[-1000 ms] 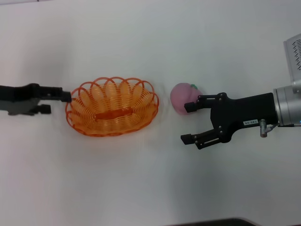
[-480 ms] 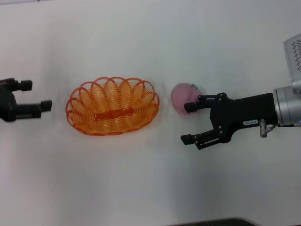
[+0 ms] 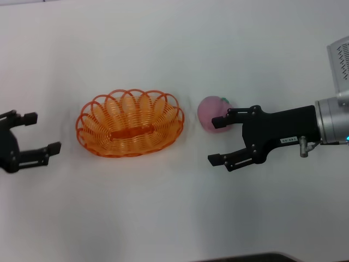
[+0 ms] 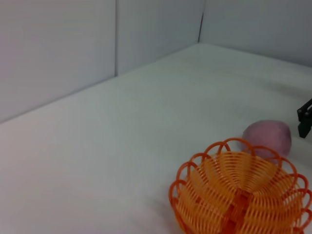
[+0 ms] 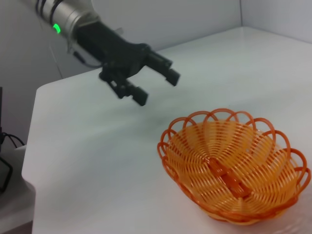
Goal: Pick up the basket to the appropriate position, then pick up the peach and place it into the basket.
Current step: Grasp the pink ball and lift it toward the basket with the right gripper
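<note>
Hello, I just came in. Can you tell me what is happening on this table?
A two-armed robot is working with an orange wire basket and a pink peach on a white table. The basket sits empty, and the left gripper is beside it with open jaws, touching nothing. The right gripper is at the peach, jaws open, one finger near the fruit but not gripping it. The peach is on the table beside the basket, not in it.

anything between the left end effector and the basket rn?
Nothing. In the head view, only bare white table lies between the open left end effector and the basket. The right wrist view shows the same gap.
</note>
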`<state>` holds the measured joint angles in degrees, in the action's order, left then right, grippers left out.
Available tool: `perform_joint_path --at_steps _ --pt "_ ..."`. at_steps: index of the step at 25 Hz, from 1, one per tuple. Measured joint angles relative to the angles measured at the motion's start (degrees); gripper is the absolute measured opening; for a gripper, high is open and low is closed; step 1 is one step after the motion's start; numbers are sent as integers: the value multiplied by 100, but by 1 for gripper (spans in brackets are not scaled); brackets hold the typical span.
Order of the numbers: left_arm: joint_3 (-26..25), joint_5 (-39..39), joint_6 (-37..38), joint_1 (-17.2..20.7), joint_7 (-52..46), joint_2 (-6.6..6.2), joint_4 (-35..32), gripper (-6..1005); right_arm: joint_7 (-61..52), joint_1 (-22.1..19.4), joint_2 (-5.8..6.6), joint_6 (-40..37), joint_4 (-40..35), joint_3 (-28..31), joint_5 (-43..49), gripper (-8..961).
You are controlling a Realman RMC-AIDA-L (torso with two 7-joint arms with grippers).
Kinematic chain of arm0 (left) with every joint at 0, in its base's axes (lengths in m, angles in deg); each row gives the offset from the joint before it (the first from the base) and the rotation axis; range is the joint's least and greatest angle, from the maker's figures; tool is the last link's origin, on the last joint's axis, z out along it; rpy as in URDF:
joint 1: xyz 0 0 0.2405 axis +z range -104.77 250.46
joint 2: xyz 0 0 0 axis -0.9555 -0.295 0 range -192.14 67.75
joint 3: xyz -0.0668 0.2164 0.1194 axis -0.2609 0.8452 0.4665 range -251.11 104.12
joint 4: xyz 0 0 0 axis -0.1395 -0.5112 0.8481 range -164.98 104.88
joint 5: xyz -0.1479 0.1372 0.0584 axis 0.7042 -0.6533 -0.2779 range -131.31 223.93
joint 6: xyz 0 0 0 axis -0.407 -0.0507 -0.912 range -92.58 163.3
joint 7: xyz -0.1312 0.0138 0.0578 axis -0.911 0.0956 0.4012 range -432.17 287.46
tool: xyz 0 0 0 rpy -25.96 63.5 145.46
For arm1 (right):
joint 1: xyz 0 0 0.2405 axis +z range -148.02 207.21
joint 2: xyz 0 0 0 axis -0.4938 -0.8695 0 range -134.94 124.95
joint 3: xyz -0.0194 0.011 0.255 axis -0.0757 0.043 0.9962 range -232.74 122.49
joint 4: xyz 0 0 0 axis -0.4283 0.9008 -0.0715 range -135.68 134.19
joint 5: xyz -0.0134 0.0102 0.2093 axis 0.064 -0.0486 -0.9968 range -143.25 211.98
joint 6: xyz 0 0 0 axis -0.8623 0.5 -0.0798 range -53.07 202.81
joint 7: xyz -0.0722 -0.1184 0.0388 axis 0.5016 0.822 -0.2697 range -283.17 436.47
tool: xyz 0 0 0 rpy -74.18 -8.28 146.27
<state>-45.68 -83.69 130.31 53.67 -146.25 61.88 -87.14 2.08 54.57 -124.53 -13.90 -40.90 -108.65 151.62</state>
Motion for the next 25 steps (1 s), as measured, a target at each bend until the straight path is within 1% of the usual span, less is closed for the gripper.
perform_joint_path --at_steps 2,5,7,9,11,13,14,15,16,21,25 --pt "-17 279 35 272 300 17 117 884 1 3 1 -3 0 7 -9 945" --pt "-35 449 84 503 444 24 294 884 5 0 1 -4 0 20 -11 945" --pt "-45 464 113 597 588 32 512 884 9 -11 0 -5 0 26 -11 945" --pt "-76 483 129 685 946 42 890 884 14 -26 0 -3 0 40 -11 945" --pt "-189 525 128 725 1373 44 1210 884 18 -34 1 15 -1 50 -11 945" --pt "-437 576 124 740 1859 41 1582 884 20 -43 0 30 -10 53 -12 945" --pt "-437 576 124 740 1859 41 1582 884 20 -48 0 30 -19 53 -14 945" --pt "-604 592 117 741 2115 35 1839 884 21 -49 1 28 -28 54 -15 945" --pt "-642 592 99 733 2172 30 1932 884 21 -51 0 10 -37 54 -17 946" --pt "-653 609 53 701 2195 17 2047 884 22 -55 4 -39 -73 53 -17 946" --pt "-655 651 -66 676 2208 11 2149 884 -3 -99 57 -238 -306 118 11 946"
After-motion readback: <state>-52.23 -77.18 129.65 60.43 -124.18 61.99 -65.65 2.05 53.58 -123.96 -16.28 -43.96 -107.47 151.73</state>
